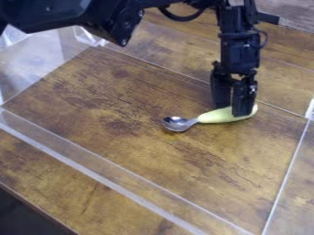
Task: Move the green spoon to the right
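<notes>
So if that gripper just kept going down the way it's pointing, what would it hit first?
Most likely the green spoon's handle: the open gripper stands right over it, though depth is hard to judge. Otherwise, the wooden table.

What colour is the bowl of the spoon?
Silver metal, on the spoon with a yellow-green handle; camera view.
</notes>
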Motion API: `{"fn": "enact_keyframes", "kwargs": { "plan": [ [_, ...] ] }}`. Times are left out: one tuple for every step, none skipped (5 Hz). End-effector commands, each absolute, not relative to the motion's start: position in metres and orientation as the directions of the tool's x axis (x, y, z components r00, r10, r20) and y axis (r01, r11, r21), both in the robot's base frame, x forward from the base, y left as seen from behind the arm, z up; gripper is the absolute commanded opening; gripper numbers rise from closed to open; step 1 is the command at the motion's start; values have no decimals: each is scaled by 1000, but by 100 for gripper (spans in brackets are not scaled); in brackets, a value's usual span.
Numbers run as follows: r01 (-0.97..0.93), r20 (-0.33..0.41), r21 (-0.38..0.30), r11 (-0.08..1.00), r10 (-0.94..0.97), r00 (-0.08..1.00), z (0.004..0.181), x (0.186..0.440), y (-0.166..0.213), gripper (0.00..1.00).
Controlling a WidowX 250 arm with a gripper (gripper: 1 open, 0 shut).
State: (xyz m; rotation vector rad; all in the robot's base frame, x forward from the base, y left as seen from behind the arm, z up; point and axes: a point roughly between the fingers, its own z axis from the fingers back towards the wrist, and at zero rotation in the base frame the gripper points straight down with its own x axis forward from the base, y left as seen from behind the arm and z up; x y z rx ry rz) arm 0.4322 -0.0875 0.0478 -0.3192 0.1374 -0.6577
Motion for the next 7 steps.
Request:
{"fn": "enact_keyframes", "kwargs": {
  "plan": [
    [589,30,-305,748,-611,791,78,439,-95,100],
    [592,13,-321,740,-621,784,77,436,-110,100],
    [588,0,-336,736,-624,781,77,433,-124,100],
    [525,-4,-344,779,-560,829,74,432,-130,100],
    [456,-5,-363,813,-491,871,73,428,-135,100],
    [505,-22,-375,777,-552,833,67,423,-131,100],
    [551,-37,-389,739,-610,792,60,418,-128,100]
  ]
}}
